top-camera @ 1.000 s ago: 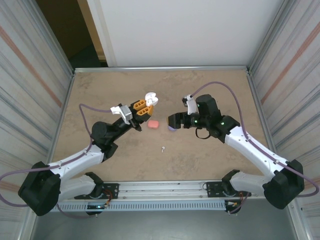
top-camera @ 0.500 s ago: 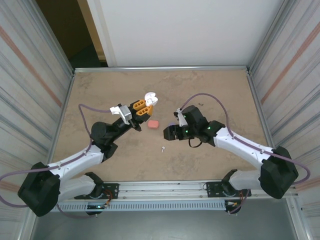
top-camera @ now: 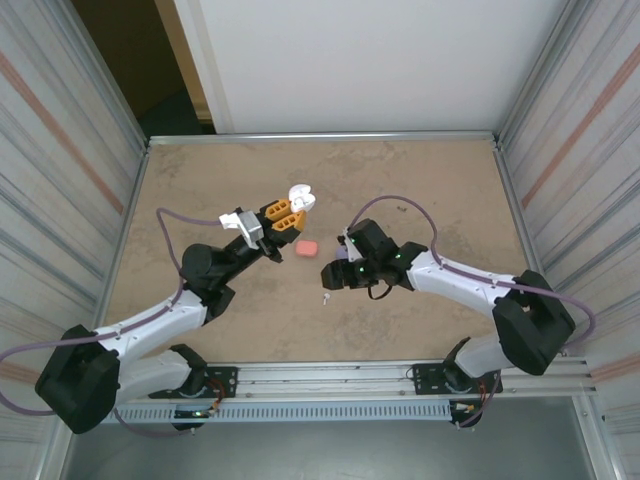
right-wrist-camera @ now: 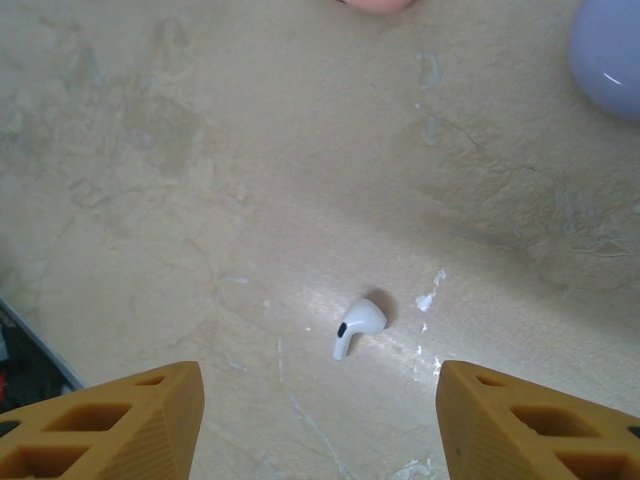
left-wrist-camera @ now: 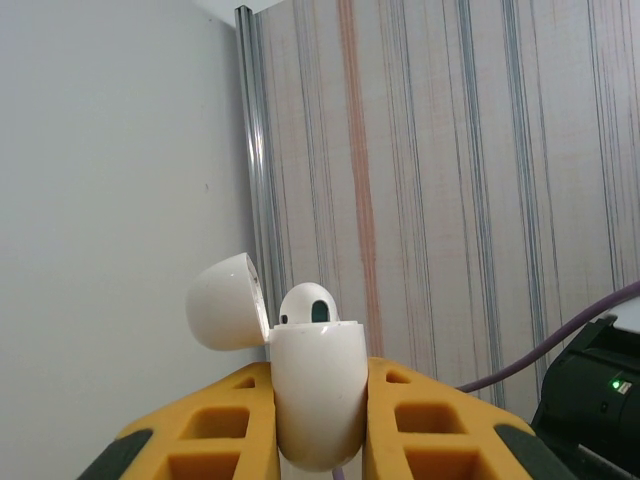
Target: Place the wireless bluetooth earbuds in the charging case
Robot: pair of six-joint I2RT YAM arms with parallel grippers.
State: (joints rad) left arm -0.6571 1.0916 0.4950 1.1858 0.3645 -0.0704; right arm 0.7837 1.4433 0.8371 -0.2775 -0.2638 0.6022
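Observation:
My left gripper is raised above the table and shut on a white charging case. The case's lid is flipped open, and one white earbud sits in it. The same case appears left of centre in the top view. A second white earbud lies loose on the table, stem pointing toward the near edge. My right gripper hovers over it, open, with the earbud just ahead of the gap between its fingers and touching neither.
A coral-pink case lies closed on the table between the arms. A purple case sits at the top right of the right wrist view, beside the right arm. Striped walls close in the table left and right.
My right arm has swung left and toward the near edge, from beside the purple case to above the loose white earbud, its jaws narrowing somewhat. The left arm and case have not moved.

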